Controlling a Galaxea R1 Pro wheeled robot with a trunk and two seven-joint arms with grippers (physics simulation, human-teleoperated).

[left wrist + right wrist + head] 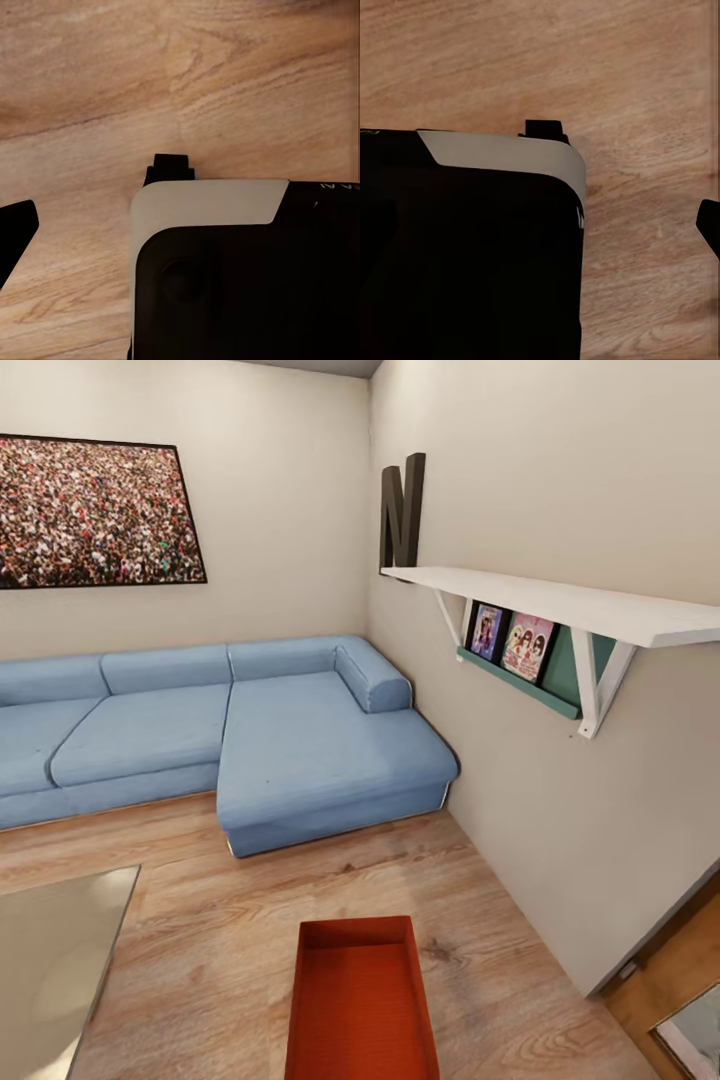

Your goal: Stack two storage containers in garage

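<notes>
One orange-red storage container [362,1000] lies on the wood plank floor [220,920] before one blue corner sofa [230,735]. Two framed pictures [510,640] stand under one white shelf [560,605]. Both claws are open.

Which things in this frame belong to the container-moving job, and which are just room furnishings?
Belongs to the job:
- orange-red rectangular topless plastic bin, sitting on the light wood plank floor

Just there:
- blue fabric corner sofa
- white wall shelf with dark letter N
- framed crowd picture
- glass-topped table
</notes>
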